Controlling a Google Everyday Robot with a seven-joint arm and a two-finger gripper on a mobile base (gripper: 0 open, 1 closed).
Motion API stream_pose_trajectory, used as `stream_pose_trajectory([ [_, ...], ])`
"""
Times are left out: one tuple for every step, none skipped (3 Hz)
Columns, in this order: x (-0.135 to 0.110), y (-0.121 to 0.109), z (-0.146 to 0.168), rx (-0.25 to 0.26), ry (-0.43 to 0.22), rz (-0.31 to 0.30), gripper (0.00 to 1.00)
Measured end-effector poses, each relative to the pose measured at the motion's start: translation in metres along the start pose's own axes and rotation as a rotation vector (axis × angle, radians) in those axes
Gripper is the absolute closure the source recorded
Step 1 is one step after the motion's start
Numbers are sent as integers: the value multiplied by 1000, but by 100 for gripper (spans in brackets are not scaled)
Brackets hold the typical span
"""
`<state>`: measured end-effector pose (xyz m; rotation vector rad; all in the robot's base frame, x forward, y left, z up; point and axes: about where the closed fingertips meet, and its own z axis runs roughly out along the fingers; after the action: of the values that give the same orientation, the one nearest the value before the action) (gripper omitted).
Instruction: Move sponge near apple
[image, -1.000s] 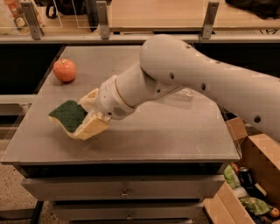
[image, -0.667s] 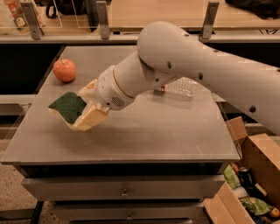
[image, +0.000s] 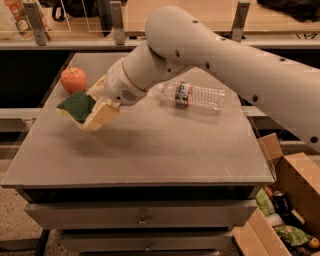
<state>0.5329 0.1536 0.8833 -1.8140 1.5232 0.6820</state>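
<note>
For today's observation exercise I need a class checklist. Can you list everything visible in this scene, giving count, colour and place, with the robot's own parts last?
sponge: one, dark green top over pale yellow foam, held above the table's left part, just in front of the apple
apple: one, red-orange, back left of the table
plastic bottle: one, clear with a label, lying on its side toward the back of the table
table: one, grey, centre of view
cardboard box: one, brown, open, low at the right beside the table
arm: one, white, reaching in from the right
gripper: one, pale yellow, shut on the sponge above the table's left part
</note>
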Motion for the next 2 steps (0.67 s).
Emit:
stream_pose_trajectory([
  [5, -19, 8, -11, 2, 3, 100],
  [15, -43, 29, -33, 5, 11, 100],
])
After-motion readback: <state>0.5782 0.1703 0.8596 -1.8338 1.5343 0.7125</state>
